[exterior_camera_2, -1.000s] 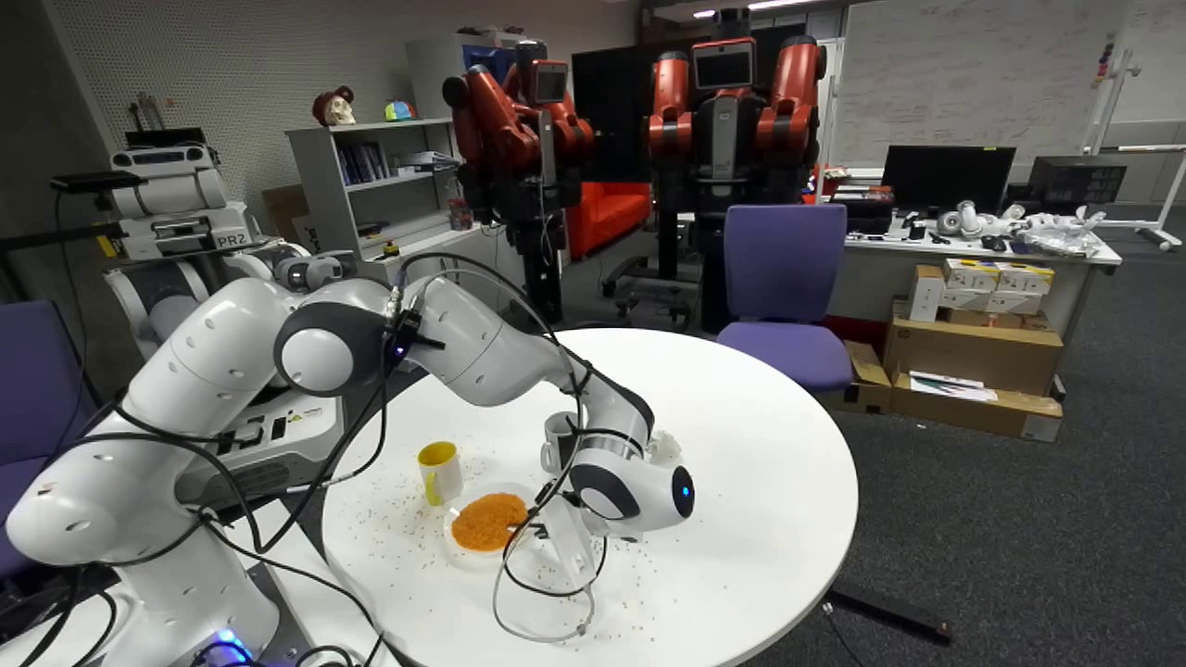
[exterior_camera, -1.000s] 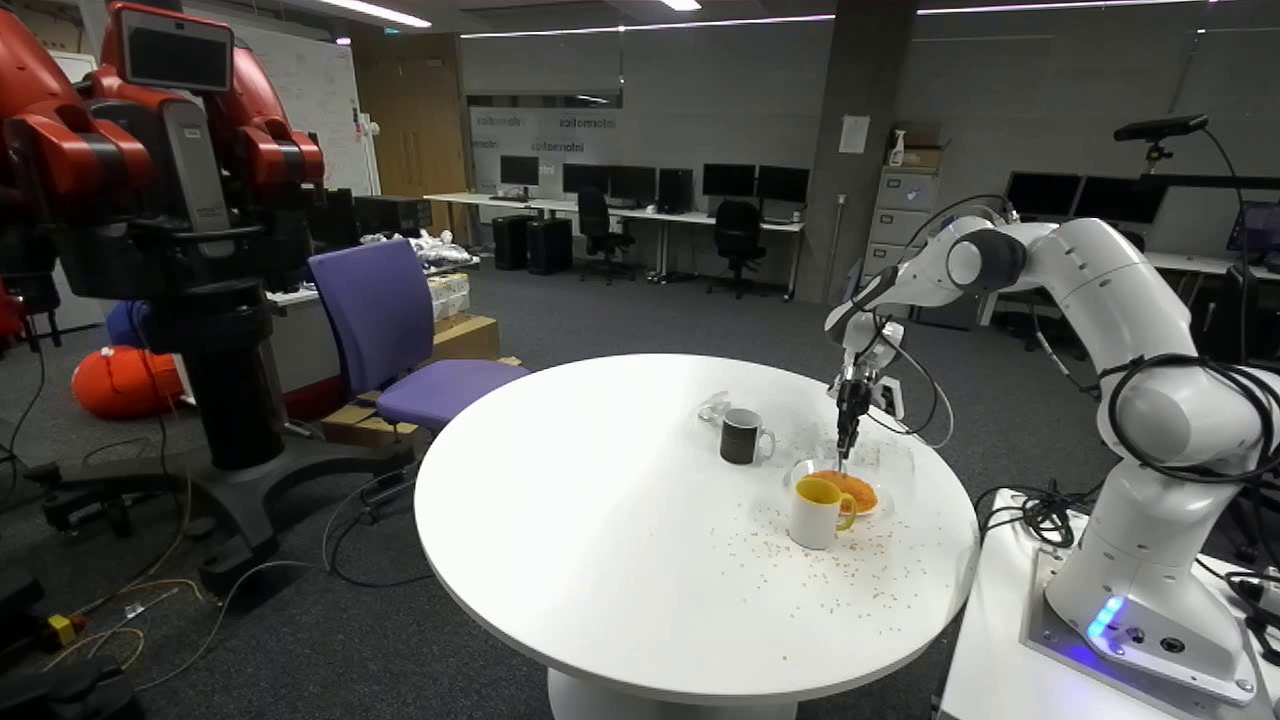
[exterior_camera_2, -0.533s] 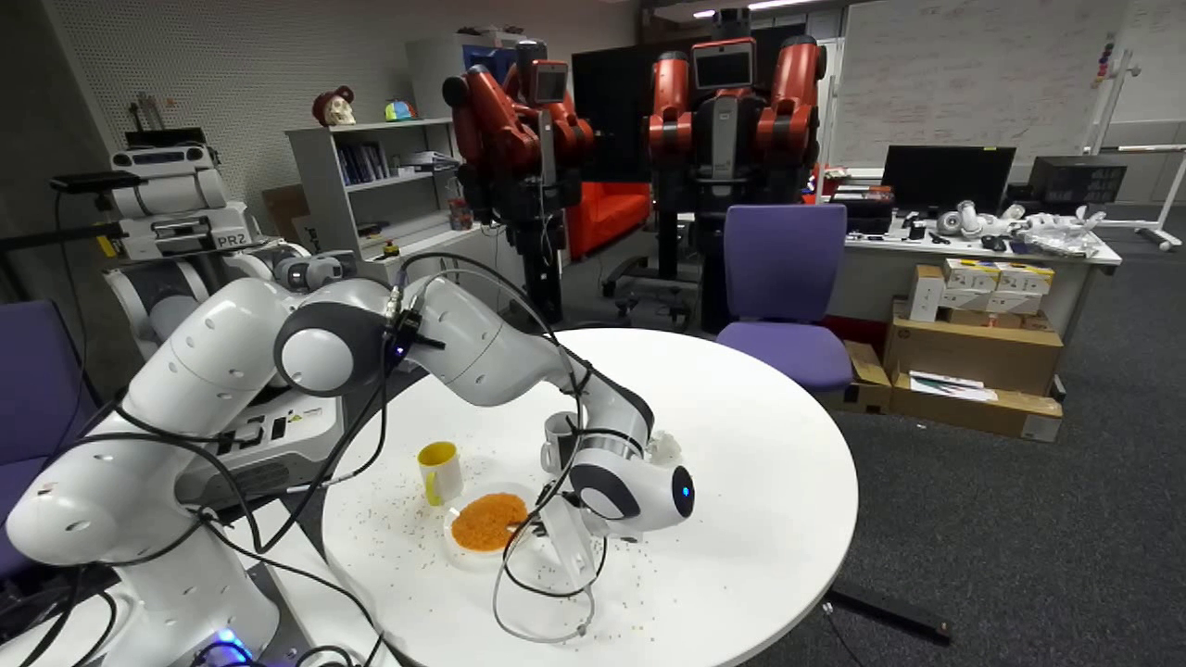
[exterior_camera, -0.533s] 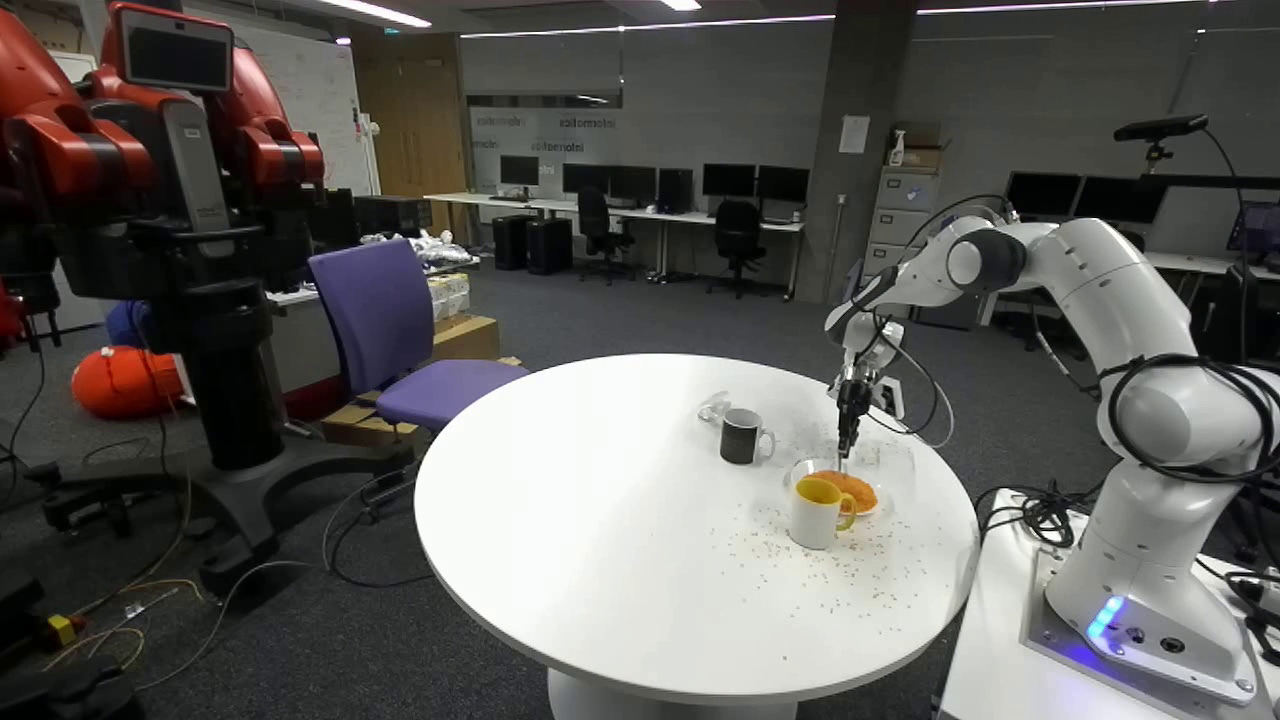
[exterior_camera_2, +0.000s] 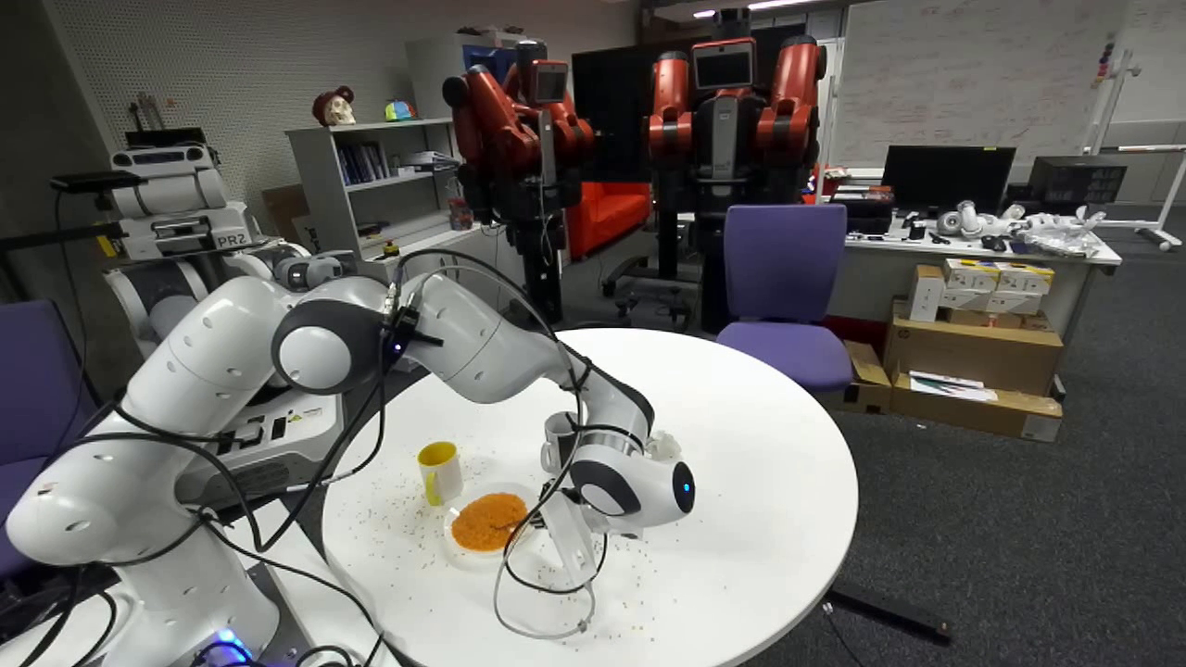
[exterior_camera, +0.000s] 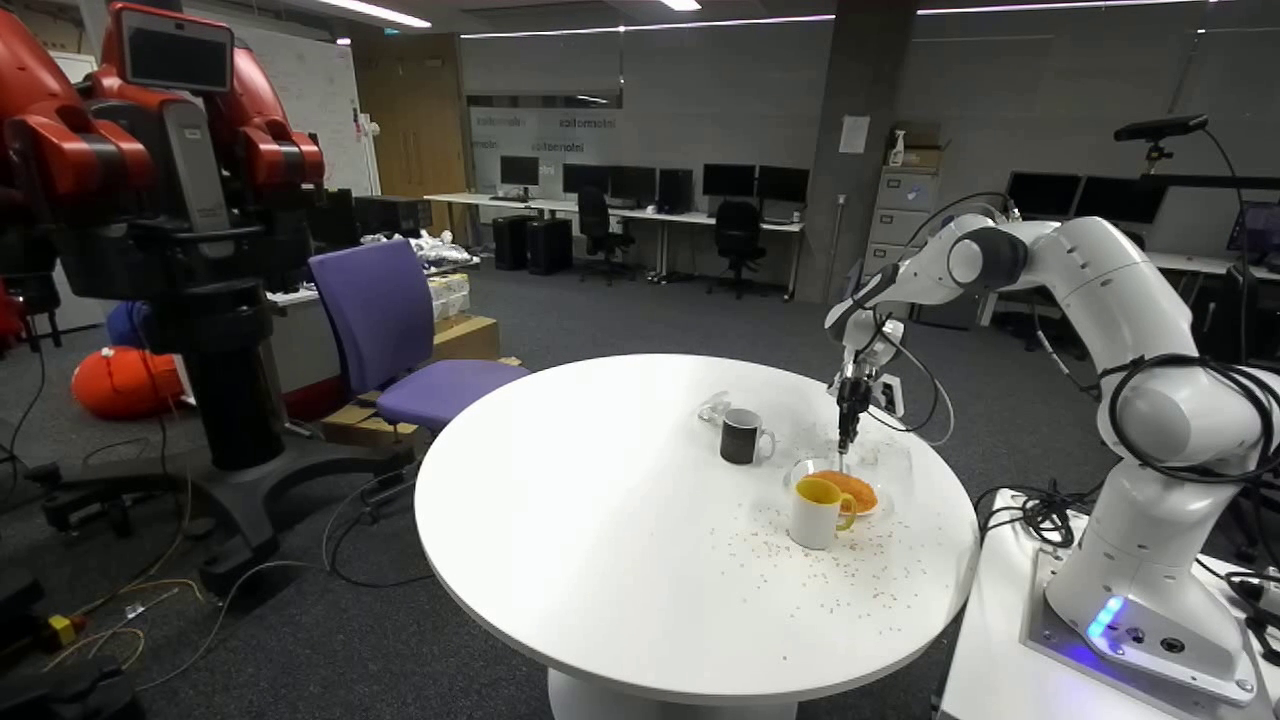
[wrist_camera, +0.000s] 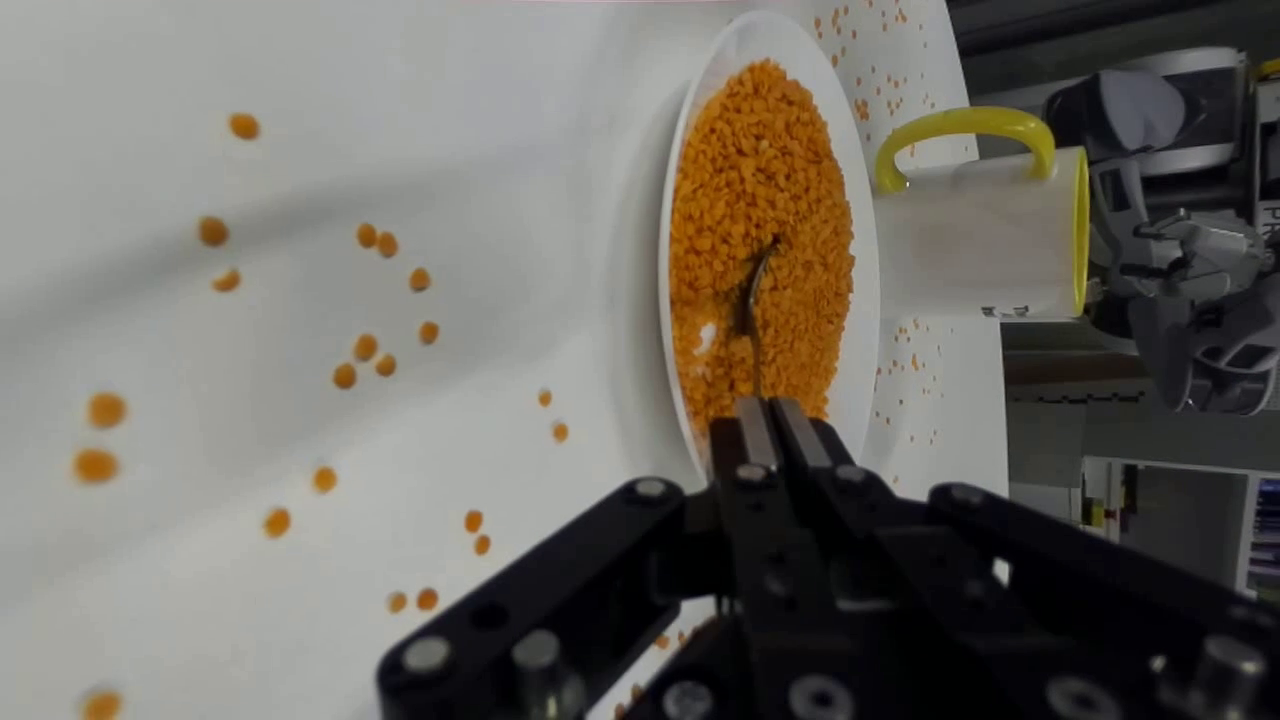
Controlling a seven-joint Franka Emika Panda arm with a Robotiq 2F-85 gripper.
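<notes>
In the wrist view my gripper (wrist_camera: 776, 402) has its fingers drawn together at the tips, shut on the handle of a thin metal spoon (wrist_camera: 756, 345). The spoon runs from the fingertips down into orange lentils (wrist_camera: 765, 130), and its lower end is buried there. The lentils lie in a shallow white dish (wrist_camera: 857, 335). Close beside the dish stands a white mug with yellow handle and inside (wrist_camera: 985, 235), upright. In an exterior view my gripper (exterior_camera: 845, 447) points down over the dish, with a short bright piece of spoon (exterior_camera: 841, 464) below the fingertips.
A dark grey mug (exterior_camera: 740, 437) and a crumpled clear wrapper (exterior_camera: 714, 406) stand farther along the round white table (exterior_camera: 580, 500). Loose lentils (wrist_camera: 212, 231) are strewn around the dish. A cable (exterior_camera_2: 588, 547) loops low beside the wrist. A purple chair (exterior_camera_2: 788, 278) borders the table.
The fingers have closed together and the arm has risen very slightly. A pale bit of spoon at the lentils' edge has gone from sight, and a dark dent shows in the lentils.
</notes>
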